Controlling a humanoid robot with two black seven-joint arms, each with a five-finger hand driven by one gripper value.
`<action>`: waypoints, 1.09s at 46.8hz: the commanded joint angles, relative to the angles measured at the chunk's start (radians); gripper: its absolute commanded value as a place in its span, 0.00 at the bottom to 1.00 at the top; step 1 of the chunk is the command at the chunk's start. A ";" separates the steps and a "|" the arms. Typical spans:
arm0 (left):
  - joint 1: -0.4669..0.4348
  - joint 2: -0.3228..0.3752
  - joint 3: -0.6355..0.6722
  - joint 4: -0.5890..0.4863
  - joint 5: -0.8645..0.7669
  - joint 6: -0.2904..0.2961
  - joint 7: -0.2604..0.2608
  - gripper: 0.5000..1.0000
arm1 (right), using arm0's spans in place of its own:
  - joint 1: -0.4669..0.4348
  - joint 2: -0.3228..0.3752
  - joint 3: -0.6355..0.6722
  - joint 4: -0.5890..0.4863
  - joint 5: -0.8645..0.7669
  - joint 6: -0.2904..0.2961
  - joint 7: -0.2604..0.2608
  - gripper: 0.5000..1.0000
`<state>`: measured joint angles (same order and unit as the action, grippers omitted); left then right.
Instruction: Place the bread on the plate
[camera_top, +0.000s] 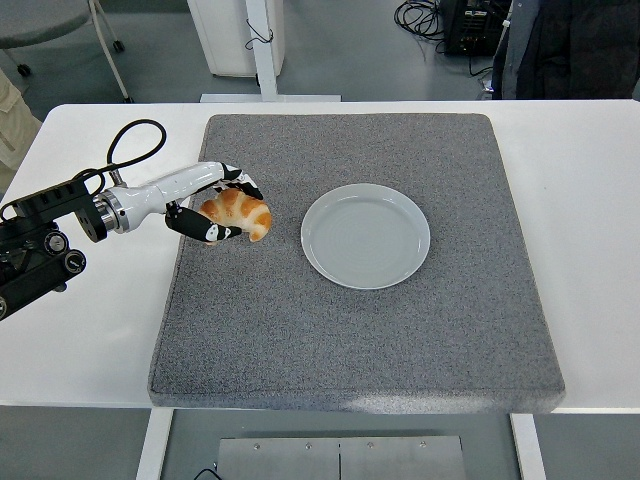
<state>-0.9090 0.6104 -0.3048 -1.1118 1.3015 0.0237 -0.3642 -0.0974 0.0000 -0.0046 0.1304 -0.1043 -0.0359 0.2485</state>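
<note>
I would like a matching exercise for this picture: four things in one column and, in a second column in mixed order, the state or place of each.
Things:
1. bread
2. plate
3. grey mat
4. left hand

States:
A. lies on the white table
B. held in the fingers
C. empty, on the mat
D. closed around the bread

Pairs: 1-B, 2-C, 3-A, 4-D

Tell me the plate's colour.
Pale grey-green, plain, no pattern; the plate shows clearly in the head view.
</note>
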 joint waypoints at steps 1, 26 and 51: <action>-0.022 0.009 0.000 0.000 -0.008 -0.001 0.001 0.00 | 0.001 0.000 0.000 0.000 0.000 0.001 0.000 1.00; -0.218 0.049 0.001 -0.002 -0.074 -0.085 0.033 0.00 | -0.001 0.000 0.000 0.000 0.000 0.001 0.000 1.00; -0.383 0.006 0.061 0.010 -0.136 -0.131 0.076 0.00 | 0.001 0.000 0.000 0.000 0.000 -0.001 0.000 1.00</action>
<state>-1.2757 0.6322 -0.2585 -1.1025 1.1657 -0.1071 -0.2882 -0.0970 0.0000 -0.0046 0.1304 -0.1041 -0.0362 0.2484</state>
